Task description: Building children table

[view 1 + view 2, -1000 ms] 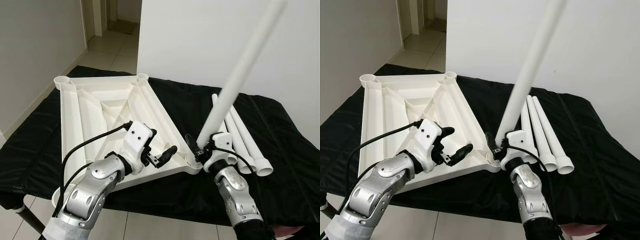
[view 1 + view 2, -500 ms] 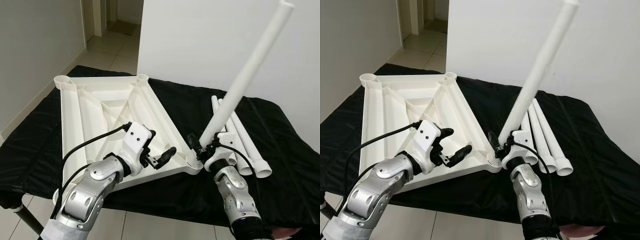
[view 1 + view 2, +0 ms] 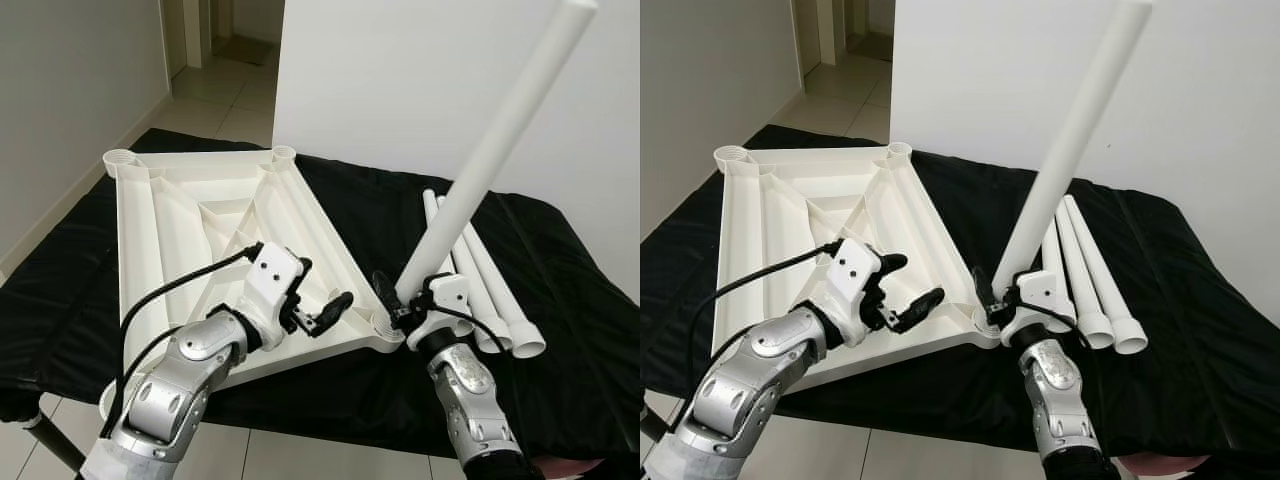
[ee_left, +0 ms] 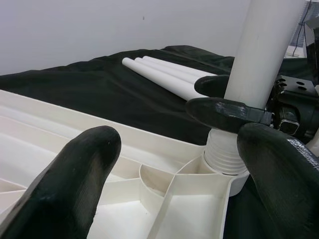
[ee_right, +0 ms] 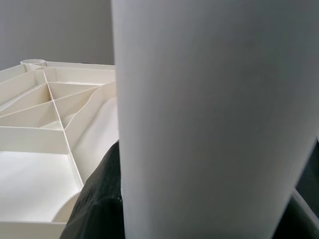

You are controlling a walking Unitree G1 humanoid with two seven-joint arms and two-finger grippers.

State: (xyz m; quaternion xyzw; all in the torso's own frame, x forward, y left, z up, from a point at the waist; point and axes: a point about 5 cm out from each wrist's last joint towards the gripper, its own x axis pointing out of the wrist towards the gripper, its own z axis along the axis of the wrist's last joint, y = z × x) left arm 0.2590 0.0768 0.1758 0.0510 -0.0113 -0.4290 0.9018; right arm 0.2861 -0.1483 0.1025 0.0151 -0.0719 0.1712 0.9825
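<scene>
One long leg (image 3: pixel 492 158) is clamped low in your right tool (image 3: pixel 402 300); it looks light, stiff, slippery. Left tool (image 3: pixel 318 305) gapes, empty, over the tabletop (image 3: pixel 160 235).

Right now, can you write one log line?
step: fitting table leg into corner socket | right gripper: shut on leg | left gripper: open over tabletop
</scene>
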